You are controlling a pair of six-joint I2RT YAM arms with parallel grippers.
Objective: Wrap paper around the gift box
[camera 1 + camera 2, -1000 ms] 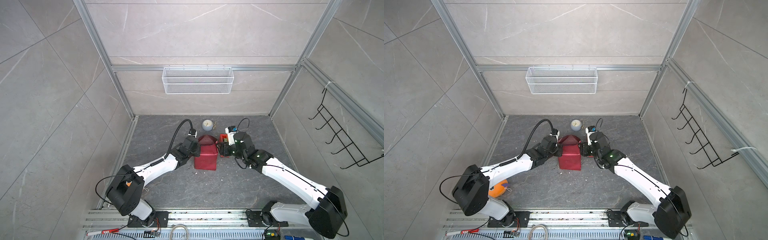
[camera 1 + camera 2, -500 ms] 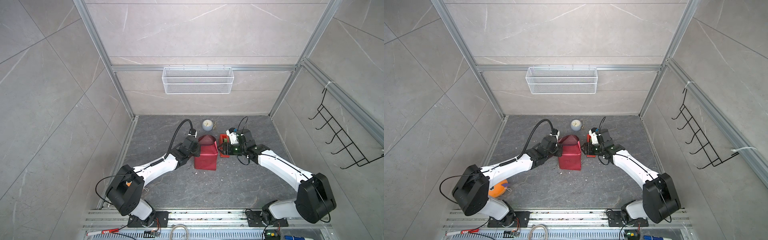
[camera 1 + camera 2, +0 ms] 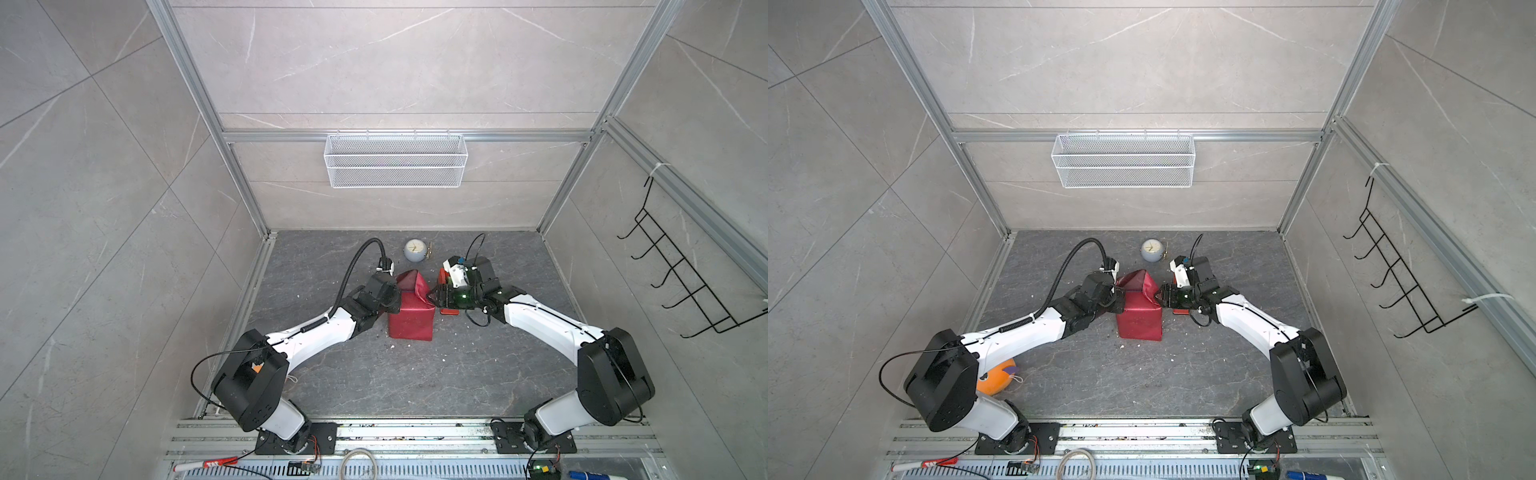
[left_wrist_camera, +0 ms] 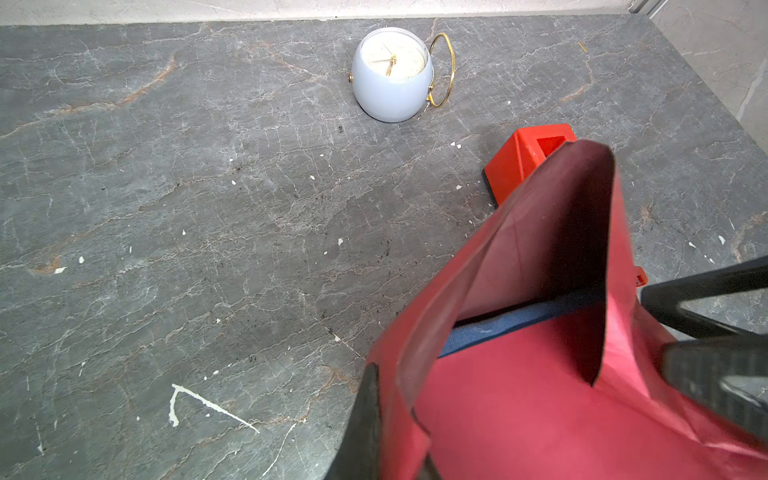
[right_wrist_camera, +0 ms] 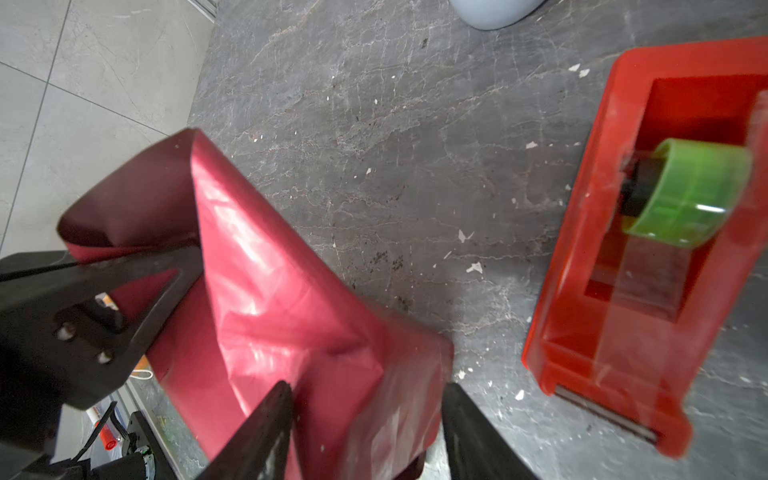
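Right gripper (image 5: 368, 392) has edged from beside the tape dispenser (image 5: 573, 291) to straddle, jaws apart, the paper (image 5: 270, 291) (likely thin, tear-prone; pinch its loose flap) around the gift box (image 4: 519, 320), opposite the left gripper (image 3: 394, 303) clamped on that paper.

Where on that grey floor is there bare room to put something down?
Widest bare patch: in front of the paper, between left arm, right arm and the rail. Another: the far corner left of the clock. Crowded: around the paper, where left gripper, right gripper, tape dispenser and clock sit close.
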